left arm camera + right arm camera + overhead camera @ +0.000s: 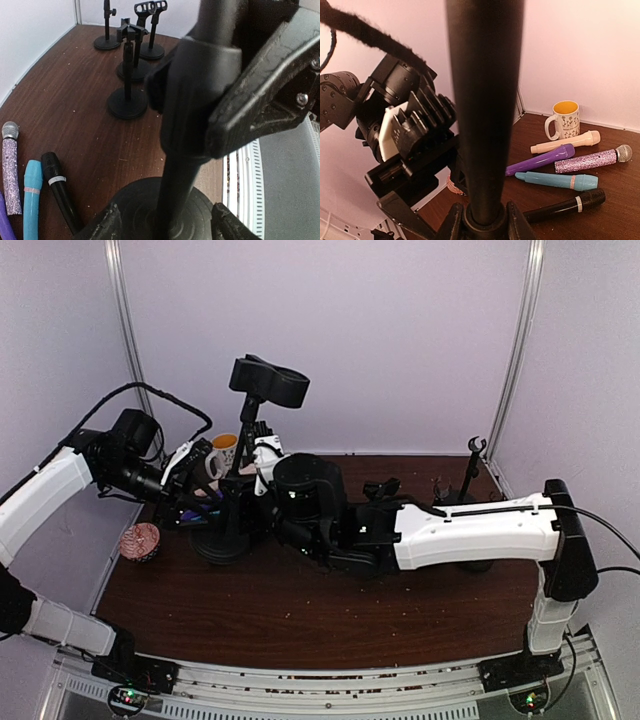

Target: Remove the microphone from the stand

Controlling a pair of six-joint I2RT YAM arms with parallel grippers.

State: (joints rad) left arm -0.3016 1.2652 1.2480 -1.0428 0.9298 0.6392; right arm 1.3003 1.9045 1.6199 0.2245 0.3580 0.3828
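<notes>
A black microphone (pixel 303 487) stand is upright with my right gripper (pixel 300 530) shut on its pole. In the right wrist view its dark pole (pixel 485 100) fills the middle, rising from between the fingers of the gripper (pixel 482 222). The gripper is below the stand's clip (pixel 270 382). My left gripper (pixel 232 480) straddles the stand's pole (pixel 175 195) above the round base (pixel 135 210). Its fingertips (pixel 106 225) stay apart from the pole on both sides, so it is open.
Several loose microphones lie on the brown table: cream (pixel 565 142), purple (pixel 540 159), glittery (pixel 592 160), blue (pixel 555 180) and black (pixel 565 205). A yellow-lined mug (pixel 565 120) stands behind them. More empty stands (pixel 127 95) (pixel 470 468) and a pink cupcake-like item (pixel 140 540) are around.
</notes>
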